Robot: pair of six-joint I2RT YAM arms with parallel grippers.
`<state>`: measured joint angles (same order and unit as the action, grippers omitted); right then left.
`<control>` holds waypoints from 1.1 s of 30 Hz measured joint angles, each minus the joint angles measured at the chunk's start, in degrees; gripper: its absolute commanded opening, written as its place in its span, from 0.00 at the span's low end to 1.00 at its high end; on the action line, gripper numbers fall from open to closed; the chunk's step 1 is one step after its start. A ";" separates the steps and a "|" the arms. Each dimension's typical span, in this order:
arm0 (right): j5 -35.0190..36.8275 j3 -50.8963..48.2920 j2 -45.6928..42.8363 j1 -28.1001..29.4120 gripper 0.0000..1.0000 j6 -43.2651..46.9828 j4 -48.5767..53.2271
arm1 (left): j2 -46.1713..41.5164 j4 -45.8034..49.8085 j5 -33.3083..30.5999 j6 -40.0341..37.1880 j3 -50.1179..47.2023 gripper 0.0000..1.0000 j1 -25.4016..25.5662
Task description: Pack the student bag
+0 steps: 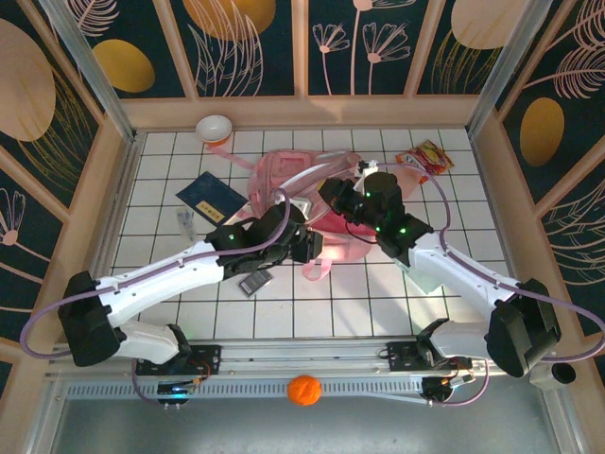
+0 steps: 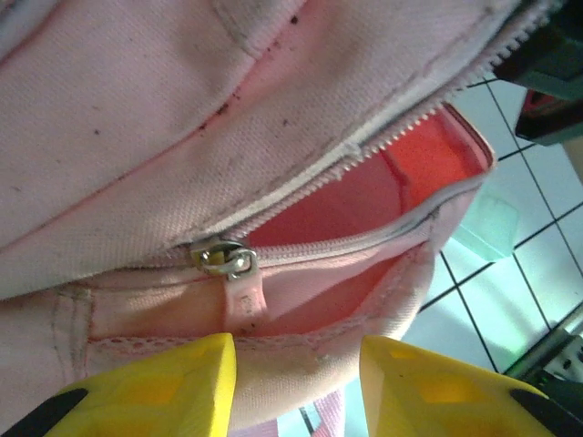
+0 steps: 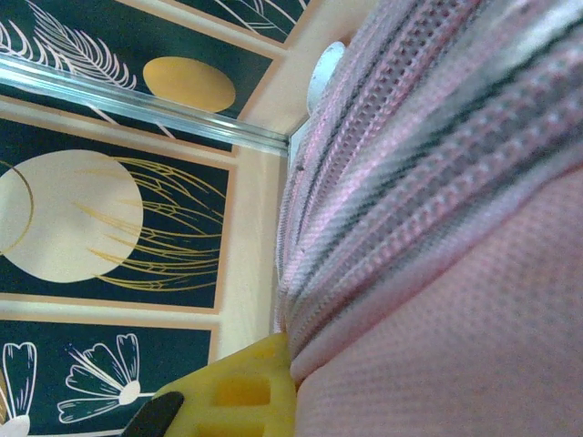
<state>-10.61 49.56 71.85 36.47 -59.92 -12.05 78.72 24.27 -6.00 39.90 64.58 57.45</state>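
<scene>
Top view, left to right. On the white tiled table [image 1: 170,303] I see a dark blue booklet [image 1: 210,197] lying flat at left of centre. A white bowl [image 1: 214,127] stands beyond it near the far wall. The student bag [image 1: 301,178] lies at the middle of the table, well beyond both arm bases, its pink fabric standing up bulky. My left end effector [image 1: 307,248] sits at the bag's near edge. My right end effector [image 1: 333,194] sits over the bag's right half. A red and yellow snack packet [image 1: 425,156] lies right of the bag, near the far right corner. An orange ball [image 1: 303,390] rests on the rail in front of the table, between the two bases.

Left wrist view. The two yellow fingers [image 2: 173,387] stand spread apart and nothing is clamped between them. Just beyond the gap hangs the metal zipper pull [image 2: 228,261] of a front pocket [image 2: 414,173]. The pocket is unzipped to the right of the pull, showing a deeper pink lining.

Right wrist view. One yellow finger [image 3: 239,393] shows, hard against pink mesh fabric of the bag that hides its partner. This end effector is pressed together, pinching that fabric.
</scene>
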 measured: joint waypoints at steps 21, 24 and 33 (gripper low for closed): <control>0.92 0.00 -0.02 1.03 0.00 2.45 1.49 | 4.22 -1.88 -5.86 5.51 0.96 0.00 0.28; 0.59 0.00 -0.02 1.03 0.00 3.52 1.81 | 2.80 -4.74 -2.49 8.00 -1.99 0.00 0.24; -1.25 0.00 -0.11 1.03 0.00 7.19 1.99 | 0.15 -12.37 3.06 14.97 -7.52 0.00 -1.18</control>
<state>-11.86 49.56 71.75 37.50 -52.73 -10.07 78.87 11.90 -2.94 54.87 57.06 56.27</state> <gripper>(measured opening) 0.070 0.044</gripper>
